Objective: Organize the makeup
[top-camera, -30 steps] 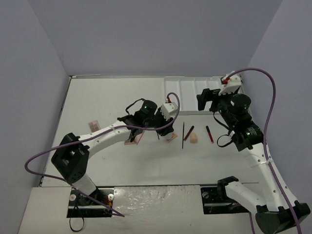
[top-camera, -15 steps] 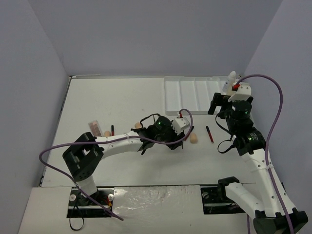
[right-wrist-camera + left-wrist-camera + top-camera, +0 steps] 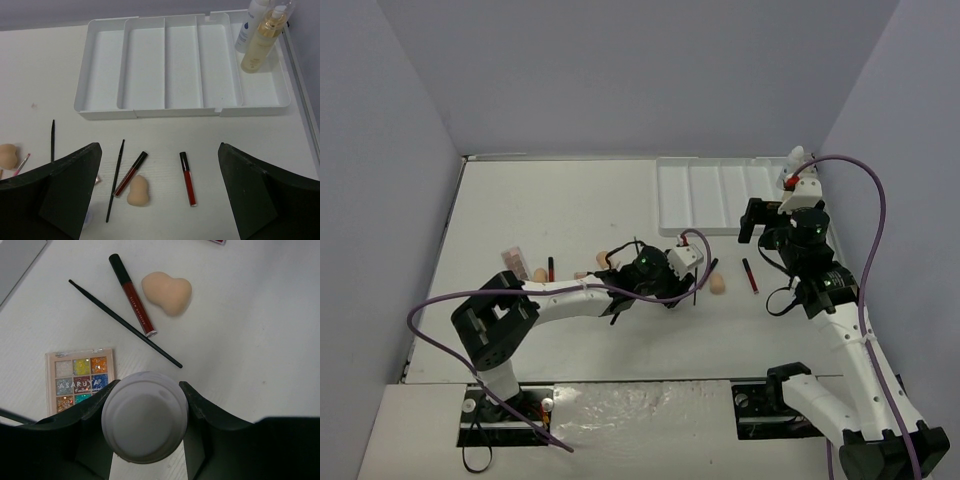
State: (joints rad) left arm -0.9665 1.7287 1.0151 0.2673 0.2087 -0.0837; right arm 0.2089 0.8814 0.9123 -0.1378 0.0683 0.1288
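Near: left claw part-closed, gripping one white bottle just beside one palette.
Mid-bench, loose: two sponges, two lipstick tubes, two black pencils, one pink pencil.
Right claw spread wide, holding nothing.
Far: one tray. Its end compartment holds a second white bottle and one amber bottle.

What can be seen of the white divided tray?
The white tray looks like moulded plastic: rectangular, raised rim, dividers making four narrow lengthwise compartments and a wider one on the right. It lies flat at the table's far right side. The narrow compartments are bare; a white bottle and an amber bottle sit in the wide one.
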